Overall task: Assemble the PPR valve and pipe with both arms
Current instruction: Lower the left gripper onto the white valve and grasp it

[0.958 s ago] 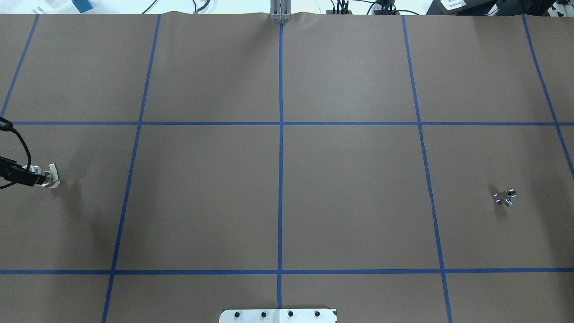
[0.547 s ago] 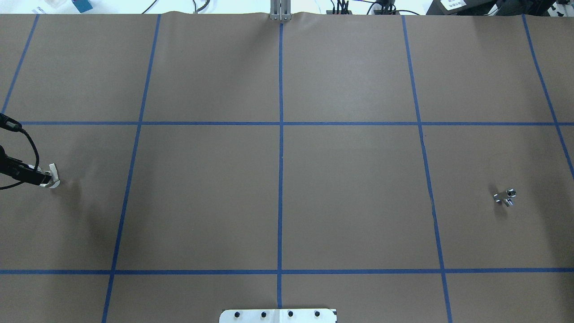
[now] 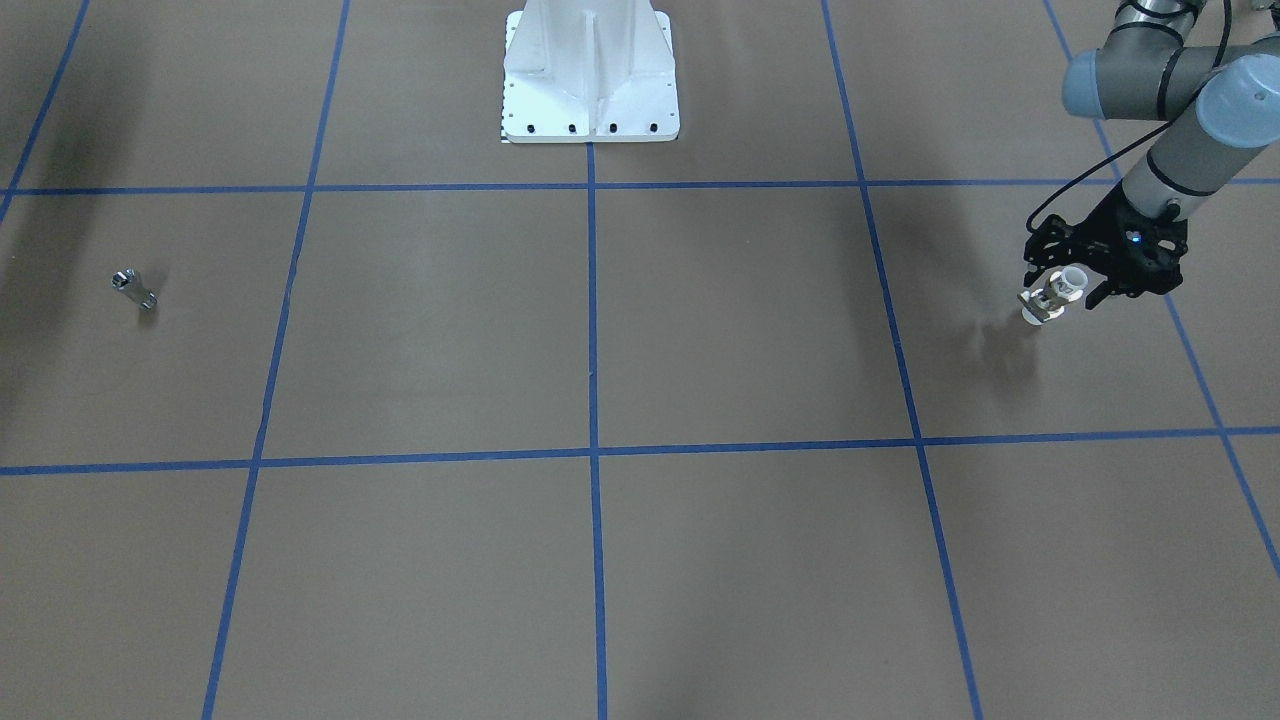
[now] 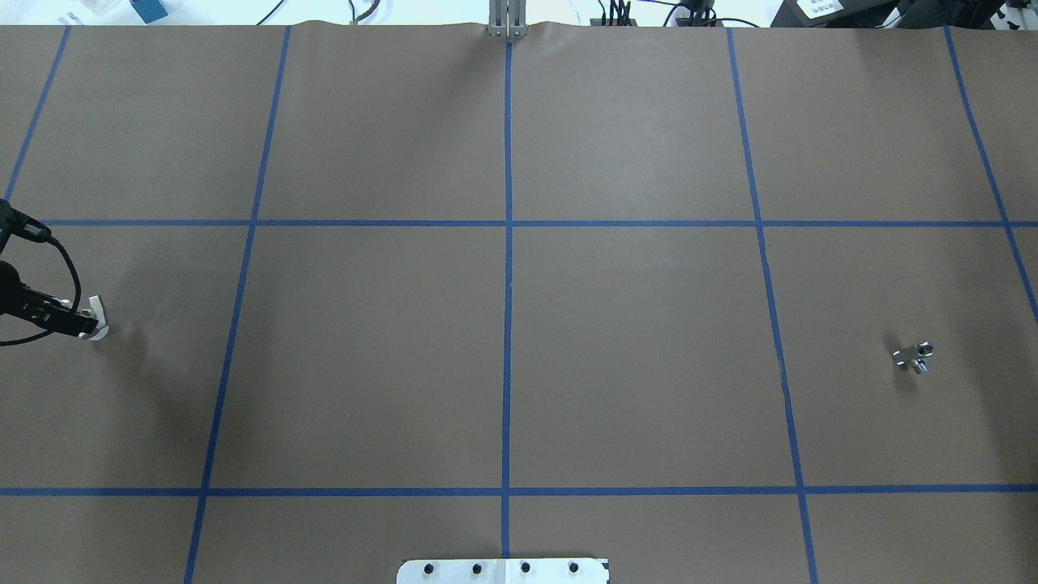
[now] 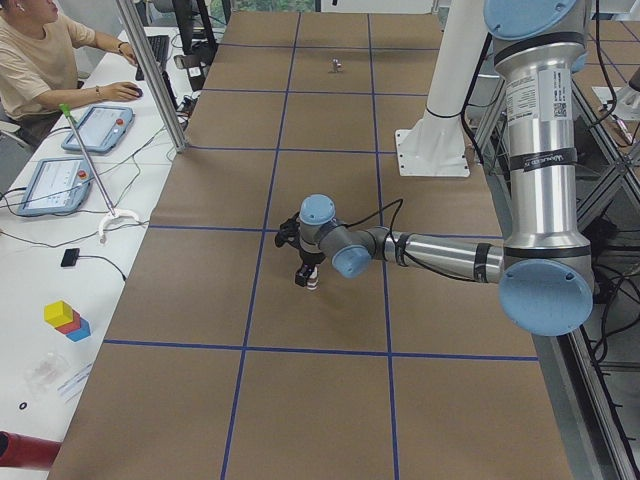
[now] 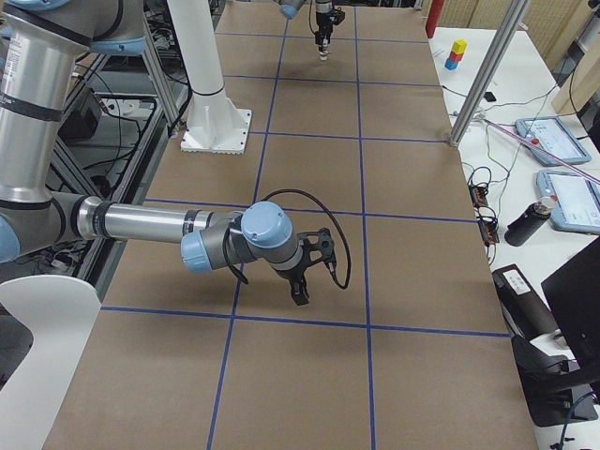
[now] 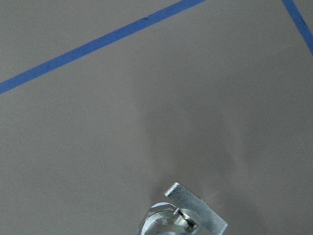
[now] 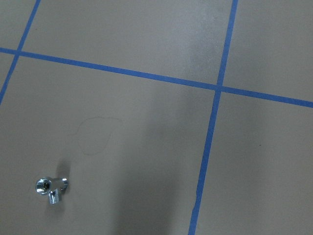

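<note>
The PPR valve [image 3: 1052, 296] is a small white fitting with a metal band and a flat tab. It sits tilted between the fingers of my left gripper [image 3: 1060, 292], close over the table at the robot's far left. The gripper is still mostly open around it. Both also show in the overhead view, the valve [image 4: 96, 318] at the left edge and the gripper [image 4: 81, 324]. The left wrist view shows the valve's tab [image 7: 198, 215] at the bottom edge. The pipe [image 4: 915, 357] lies alone on the far right; it also shows in the right wrist view [image 8: 49, 188]. My right gripper [image 6: 300, 294] shows only in the exterior right view, so I cannot tell whether it is open or shut.
The white bolted pedestal [image 3: 590, 75] stands at the robot's side of the table. Blue tape lines [image 4: 507, 243] divide the brown surface. An operator [image 5: 40, 60] sits at tablets beside the table's far side.
The left gripper and its cable have shifted slightly toward the valve in the overhead view. The valve and the pipe stay where they were.
</note>
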You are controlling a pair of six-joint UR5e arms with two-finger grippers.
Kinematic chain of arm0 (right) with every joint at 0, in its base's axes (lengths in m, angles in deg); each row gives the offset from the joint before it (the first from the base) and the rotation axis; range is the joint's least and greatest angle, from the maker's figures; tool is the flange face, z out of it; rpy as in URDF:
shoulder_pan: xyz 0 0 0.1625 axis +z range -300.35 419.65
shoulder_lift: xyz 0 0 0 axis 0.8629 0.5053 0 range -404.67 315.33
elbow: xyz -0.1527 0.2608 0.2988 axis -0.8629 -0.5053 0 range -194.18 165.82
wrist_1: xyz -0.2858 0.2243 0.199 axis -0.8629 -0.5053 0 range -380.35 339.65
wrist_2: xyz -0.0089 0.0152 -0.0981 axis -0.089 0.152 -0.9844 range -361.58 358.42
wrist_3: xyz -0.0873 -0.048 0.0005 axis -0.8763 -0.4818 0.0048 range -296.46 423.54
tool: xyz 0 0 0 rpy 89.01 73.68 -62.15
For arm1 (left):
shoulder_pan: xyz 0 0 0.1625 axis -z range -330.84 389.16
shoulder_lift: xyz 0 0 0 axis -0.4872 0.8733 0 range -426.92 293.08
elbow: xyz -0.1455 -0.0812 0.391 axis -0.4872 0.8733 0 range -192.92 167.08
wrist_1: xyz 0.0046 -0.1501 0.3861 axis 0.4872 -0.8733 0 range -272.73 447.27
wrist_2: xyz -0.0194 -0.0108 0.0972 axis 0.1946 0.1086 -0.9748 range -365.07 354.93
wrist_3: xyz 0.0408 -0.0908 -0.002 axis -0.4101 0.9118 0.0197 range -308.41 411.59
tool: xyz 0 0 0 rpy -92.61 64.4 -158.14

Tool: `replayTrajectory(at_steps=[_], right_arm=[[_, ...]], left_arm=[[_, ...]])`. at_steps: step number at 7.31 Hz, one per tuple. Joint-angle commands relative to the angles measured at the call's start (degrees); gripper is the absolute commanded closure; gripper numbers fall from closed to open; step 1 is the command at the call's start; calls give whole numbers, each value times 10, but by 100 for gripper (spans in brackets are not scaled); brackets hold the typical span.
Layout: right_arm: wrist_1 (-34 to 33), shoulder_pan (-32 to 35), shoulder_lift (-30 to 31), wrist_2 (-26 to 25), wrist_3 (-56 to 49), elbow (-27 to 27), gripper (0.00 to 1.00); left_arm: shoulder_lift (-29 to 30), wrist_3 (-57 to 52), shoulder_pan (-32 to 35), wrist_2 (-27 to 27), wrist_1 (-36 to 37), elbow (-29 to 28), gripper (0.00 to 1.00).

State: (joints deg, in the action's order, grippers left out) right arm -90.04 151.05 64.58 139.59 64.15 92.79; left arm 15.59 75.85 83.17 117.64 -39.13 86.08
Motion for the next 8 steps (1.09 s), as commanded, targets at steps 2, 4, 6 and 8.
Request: replayTrajectory(at_steps=[2, 4, 6, 8], right_arm=[[0, 0, -1, 1, 1, 0, 0], [0, 0, -1, 1, 1, 0, 0], [0, 0, -1, 1, 1, 0, 0], [0, 0, 1, 1, 1, -1, 0]], left_arm=[[-2, 0, 1, 0, -2, 5, 98], [-6, 14, 3, 9, 7, 56, 100], [13, 180, -1, 3, 10, 90, 100], [73, 298, -37, -1, 17, 89, 100]])
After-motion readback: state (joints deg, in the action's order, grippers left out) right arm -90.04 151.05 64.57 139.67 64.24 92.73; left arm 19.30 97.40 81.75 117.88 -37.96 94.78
